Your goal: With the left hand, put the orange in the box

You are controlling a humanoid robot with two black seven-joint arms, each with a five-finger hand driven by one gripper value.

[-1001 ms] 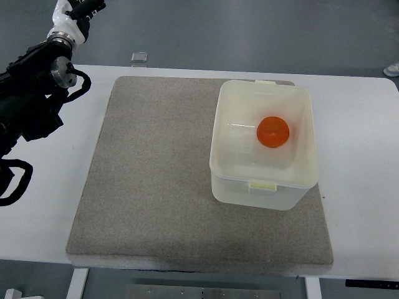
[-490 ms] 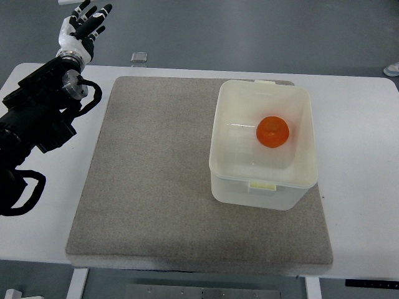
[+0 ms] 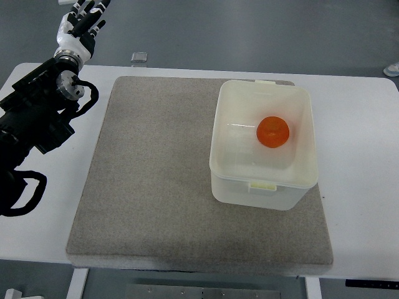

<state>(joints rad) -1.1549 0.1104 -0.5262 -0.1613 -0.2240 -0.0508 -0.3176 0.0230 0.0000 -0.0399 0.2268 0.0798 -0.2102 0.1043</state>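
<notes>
White tabletop [image 3: 361, 156] was shown from steeply above, with grey floor [image 3: 249, 31] visible past its far edge. Most of the tabletop was covered by a grey felt mat [image 3: 156, 187], taken here as the landmark. On the mat's far right part stood the cream box [image 3: 219, 156], open-topped, with latch tabs on its near and far rims. Off the mat's left edge, the black left arm [image 3: 31, 124] was seen entering from the picture's left side and reaching toward the far left corner of the table. Inside the box, resting on its floor toward the right wall, lay the orange [image 3: 273, 132], well apart from any hand. Beyond the mat's far left corner the left hand [image 3: 79, 25] was held over the floor, its fingers [image 3: 93, 12] spread apart and nothing held in them. A small grey object [image 3: 139, 57] lay just past the mat's far edge; what it was could not be told. No right arm was in view.

With the orange already lying in the box, the placing step was judged complete and the retreat to be the step in hand. The next move was judged to require only that the empty hand be brought to rest away from the box, without disturbing it.
</notes>
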